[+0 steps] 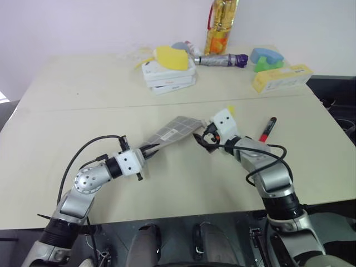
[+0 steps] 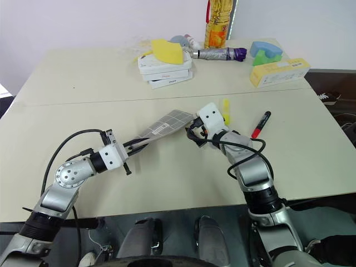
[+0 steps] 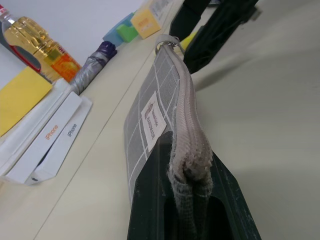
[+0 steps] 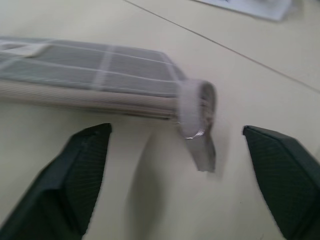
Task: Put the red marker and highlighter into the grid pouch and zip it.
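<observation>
Left gripper (image 1: 149, 149) clamped on the grid pouch (image 2: 167, 123) at its zipper-edge corner, holding it off the bench (image 2: 83, 78). Right gripper (image 4: 185, 180) spread wide, empty, at the pull loop (image 4: 200, 147). Red marker (image 2: 260, 124) and highlighter (image 2: 226, 111) lie at its 3 o'clock. Pouch judged light, floppy; best pinched at the pull.

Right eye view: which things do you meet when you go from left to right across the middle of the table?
Left hand → grid pouch → right hand → highlighter → red marker.
</observation>
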